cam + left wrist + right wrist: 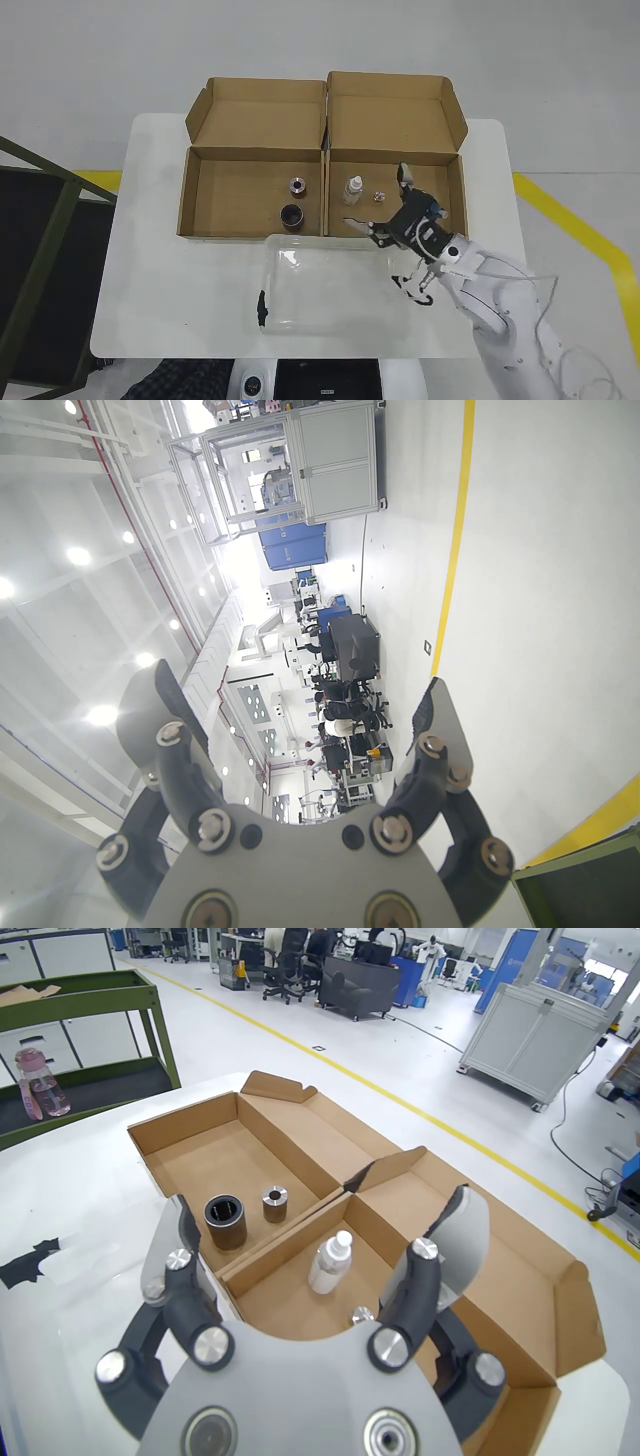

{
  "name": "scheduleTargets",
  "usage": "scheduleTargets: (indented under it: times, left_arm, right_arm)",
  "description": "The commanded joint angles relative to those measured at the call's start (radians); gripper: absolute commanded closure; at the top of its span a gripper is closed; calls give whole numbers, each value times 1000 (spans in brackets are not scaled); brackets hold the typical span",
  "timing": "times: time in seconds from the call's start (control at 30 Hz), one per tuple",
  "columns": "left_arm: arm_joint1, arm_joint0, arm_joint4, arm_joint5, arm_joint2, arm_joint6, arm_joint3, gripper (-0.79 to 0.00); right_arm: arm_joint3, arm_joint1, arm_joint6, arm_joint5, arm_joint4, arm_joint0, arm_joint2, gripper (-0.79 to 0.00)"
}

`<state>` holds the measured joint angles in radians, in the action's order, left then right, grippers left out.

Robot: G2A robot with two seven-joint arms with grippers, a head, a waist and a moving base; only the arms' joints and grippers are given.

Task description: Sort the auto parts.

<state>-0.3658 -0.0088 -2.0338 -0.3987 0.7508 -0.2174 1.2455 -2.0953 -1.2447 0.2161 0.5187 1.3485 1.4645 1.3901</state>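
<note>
Two open cardboard boxes stand side by side on the white table. The left box [230, 195] [200, 1158] holds a dark ring-shaped cylinder [292, 216] [226, 1223] and a small metal cylinder [298, 185] [275, 1203]. In the right box [440, 200] [500, 1288] stand a white bottle [353, 189] [327, 1270] and a small metal part [379, 196] [362, 1315]. My right gripper [381, 201] [320, 1233] hangs open over the right box's near side, nothing between its fingers. My left gripper [300, 710] is open and empty, pointing out at the room.
A clear plastic tray [335, 290] lies in front of the boxes, with a black scrap [261, 308] [30, 1260] at its left edge. A green cart [40, 250] [100, 993] stands left of the table and carries a pink bottle [42, 1088].
</note>
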Motion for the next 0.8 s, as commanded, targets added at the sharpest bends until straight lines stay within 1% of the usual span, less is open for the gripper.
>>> scheduleTargets:
  times: [0.0, 0.13, 0.33, 0.53, 0.77]
  left_arm:
    - [0, 0, 0, 0, 0, 0, 0, -785]
    - [0, 0, 0, 0, 0, 0, 0, -785]
    - [0, 0, 0, 0, 0, 0, 0, -785]
    - [0, 0, 0, 0, 0, 0, 0, -785]
    - [0, 0, 0, 0, 0, 0, 0, -785]
  right_arm:
    - [-8, 6, -38, 9, 2, 45, 51, -785]
    - [-16, 16, -119, 15, 6, 131, 149, -785]
    - [-25, 26, -232, 17, 9, 240, 267, -785]
    - [-21, 31, -340, 16, 25, 340, 360, -785]
    - [2, 34, -421, 7, 11, 433, 445, -785]
